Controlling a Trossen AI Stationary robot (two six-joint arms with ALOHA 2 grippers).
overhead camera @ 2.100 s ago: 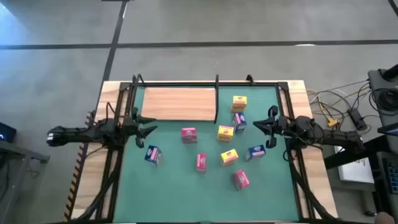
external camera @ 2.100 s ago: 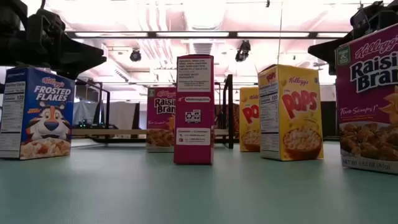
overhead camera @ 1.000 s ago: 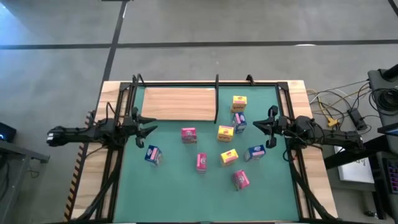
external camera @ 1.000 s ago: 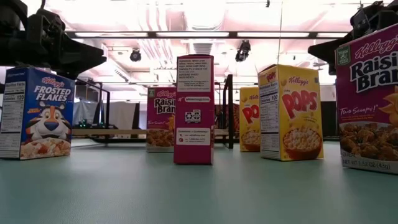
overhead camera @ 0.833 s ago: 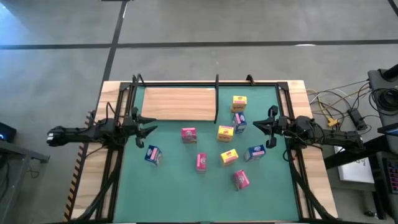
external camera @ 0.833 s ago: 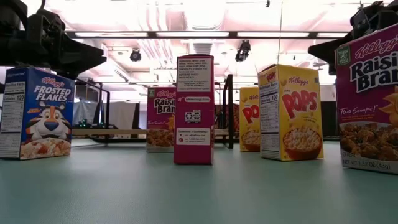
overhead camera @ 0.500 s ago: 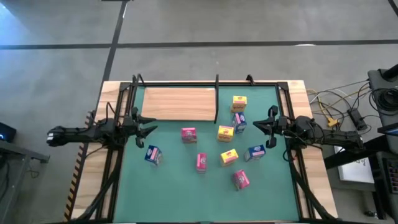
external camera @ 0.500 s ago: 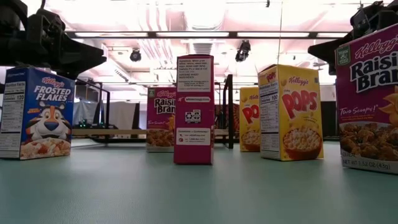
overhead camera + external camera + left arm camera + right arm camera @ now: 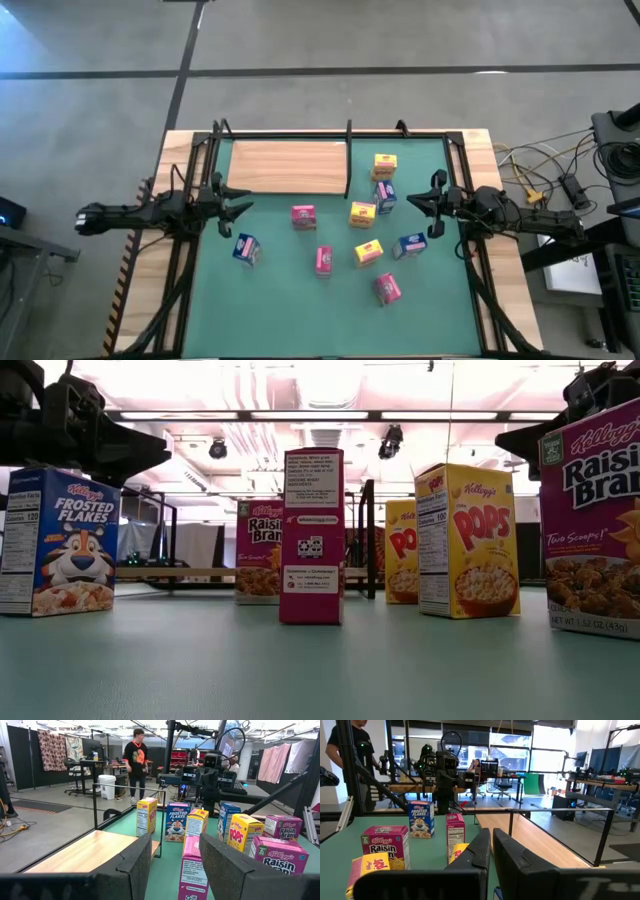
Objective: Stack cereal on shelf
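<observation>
Several small cereal boxes, yellow [image 9: 363, 213], pink [image 9: 304, 216] and blue [image 9: 246, 249], stand upright on their bases, scattered over the green mat [image 9: 290, 310]. None is touched. The shelf [image 9: 285, 165], a light-wood panel with black posts, lies at the mat's far left; no box is on it. My left gripper [image 9: 243, 200] hovers at the mat's left edge, pointing level toward the right, open [image 9: 175, 847]. My right gripper [image 9: 413, 200] hovers at the right edge, pointing level toward the left, shut [image 9: 491, 842] on nothing.
Black frame rails [image 9: 190, 260] run along both sides of the table. Cables and equipment [image 9: 560, 185] lie beyond the right edge. A person [image 9: 135, 762] stands in the room behind. The mat's near strip holds no boxes.
</observation>
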